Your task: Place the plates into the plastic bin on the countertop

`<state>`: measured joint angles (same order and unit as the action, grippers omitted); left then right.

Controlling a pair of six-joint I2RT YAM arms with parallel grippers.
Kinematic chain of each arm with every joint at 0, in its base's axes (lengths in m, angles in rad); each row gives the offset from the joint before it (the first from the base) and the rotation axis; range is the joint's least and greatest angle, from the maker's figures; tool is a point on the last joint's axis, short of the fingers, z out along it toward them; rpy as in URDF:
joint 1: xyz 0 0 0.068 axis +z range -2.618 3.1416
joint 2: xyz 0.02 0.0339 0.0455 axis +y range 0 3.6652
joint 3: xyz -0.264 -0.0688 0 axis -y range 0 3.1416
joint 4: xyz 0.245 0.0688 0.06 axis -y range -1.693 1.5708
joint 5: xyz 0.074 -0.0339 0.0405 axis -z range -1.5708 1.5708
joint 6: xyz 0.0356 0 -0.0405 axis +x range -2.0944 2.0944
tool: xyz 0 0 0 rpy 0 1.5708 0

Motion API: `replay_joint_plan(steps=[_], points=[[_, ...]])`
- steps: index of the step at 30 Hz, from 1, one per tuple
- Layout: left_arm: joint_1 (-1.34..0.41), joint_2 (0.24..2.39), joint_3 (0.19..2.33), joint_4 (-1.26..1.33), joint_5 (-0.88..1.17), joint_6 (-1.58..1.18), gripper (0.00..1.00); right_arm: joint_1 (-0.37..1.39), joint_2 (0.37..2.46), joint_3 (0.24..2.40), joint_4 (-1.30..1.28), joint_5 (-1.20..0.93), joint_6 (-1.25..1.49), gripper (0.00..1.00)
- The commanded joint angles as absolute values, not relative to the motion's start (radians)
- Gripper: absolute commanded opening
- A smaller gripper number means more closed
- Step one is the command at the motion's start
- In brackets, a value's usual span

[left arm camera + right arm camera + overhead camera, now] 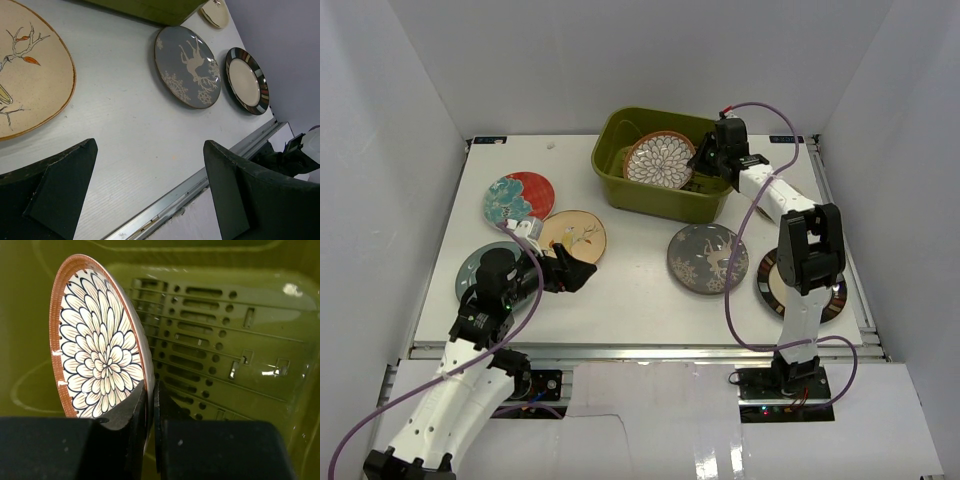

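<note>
The right end effector [151,405] is pressed together on the rim of the white petal-patterned plate [97,370], pinching it so the dish stands on edge inside the olive-green plastic bin [650,200]. The patterned face is turned to the left of the fingers and the bin's slotted bottom is spread out ahead and to the right of them. Whether the plate's edge touches that bottom cannot be told. The left end effector [150,190] is spread wide and holds nothing, well above the white counter [640,300]. The tan plate [30,75] lies flat just ahead of it to the left, its edge meeting the red-and-teal floral plate [518,197] farther out on that side. Behind it, partly under the left arm, sits the blue-grey plate [470,275]. Off to its right, well apart, lies the grey deer plate [187,65], then the dark-rimmed beige plate [246,81] beyond that, and the small cream plate [214,12] just beside the bin's outer wall.
</note>
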<state>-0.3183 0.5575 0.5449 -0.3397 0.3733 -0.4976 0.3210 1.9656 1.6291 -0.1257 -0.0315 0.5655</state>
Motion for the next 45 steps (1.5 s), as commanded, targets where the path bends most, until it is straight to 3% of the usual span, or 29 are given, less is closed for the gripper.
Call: replay_joint_plan(steps=[1, 8, 11, 12, 15, 20, 27, 28, 30, 35, 41, 45], points=[[-0.322, 0.560, 0.548, -0.339, 0.383, -0.499, 0.98, 0.325, 1.968, 1.707, 0.002, -0.077, 0.575, 0.08], [-0.324, 0.604, 0.552, -0.325, 0.405, -0.502, 0.98, 0.325, 2.005, 1.675, -0.052, -0.006, 0.551, 0.09], [-0.324, 0.694, 0.568, -0.288, 0.483, -0.517, 0.98, 0.333, 2.023, 1.684, -0.084, 0.032, 0.525, 0.24], [-0.322, 0.721, 0.580, -0.264, 0.504, -0.556, 0.98, 0.337, 2.029, 1.703, -0.098, 0.041, 0.519, 0.34], [-0.325, 0.808, 0.598, -0.207, 0.561, -0.620, 0.97, 0.342, 2.040, 1.712, -0.130, 0.040, 0.502, 0.47], [-0.356, 0.911, 0.604, -0.146, 0.483, -0.725, 0.89, 0.350, 2.016, 1.663, -0.106, 0.021, 0.503, 0.60], [-0.566, 1.156, 0.676, -0.080, 0.287, -0.772, 0.80, 0.364, 1.941, 1.713, -0.158, 0.046, 0.453, 1.00], [-0.610, 1.226, 0.693, -0.075, 0.253, -0.772, 0.79, 0.364, 1.930, 1.723, -0.166, 0.054, 0.446, 0.93], [-0.661, 1.291, 0.738, -0.055, 0.218, -0.775, 0.78, 0.364, 1.893, 1.741, -0.181, 0.066, 0.420, 0.90], [-0.713, 1.446, 0.805, -0.008, 0.129, -0.802, 0.75, 0.365, 1.769, 1.707, -0.166, 0.038, 0.391, 0.90], [-0.767, 1.630, 0.903, 0.079, 0.058, -0.827, 0.74, 0.367, 1.516, 1.499, -0.029, -0.138, 0.426, 0.92], [-0.770, 1.713, 0.905, 0.178, 0.032, -0.842, 0.72, 0.385, 1.321, 1.252, 0.095, -0.196, 0.471, 0.93]])
